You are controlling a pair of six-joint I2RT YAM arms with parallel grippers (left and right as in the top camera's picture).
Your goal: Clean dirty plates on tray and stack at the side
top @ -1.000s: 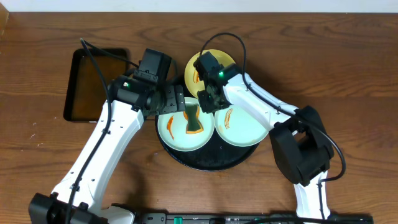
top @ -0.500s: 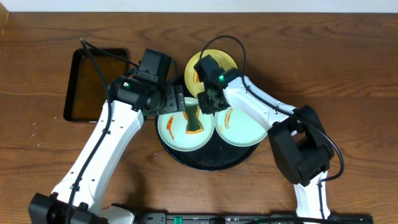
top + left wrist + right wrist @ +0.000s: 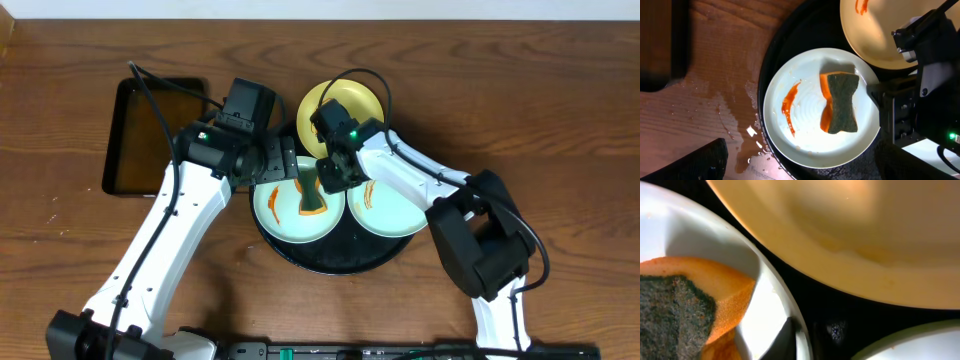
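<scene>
Right end effector (image 3: 330,180) closed at plate (image 3: 805,117) rim; left end effector (image 3: 800,157) open. Risk: thin rim slips, sponge (image 3: 842,102) slides off.

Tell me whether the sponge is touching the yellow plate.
Apart. The left wrist view shows the sponge lying inside the pale plate, with that plate's raised rim between it and the yellow plate.
</scene>
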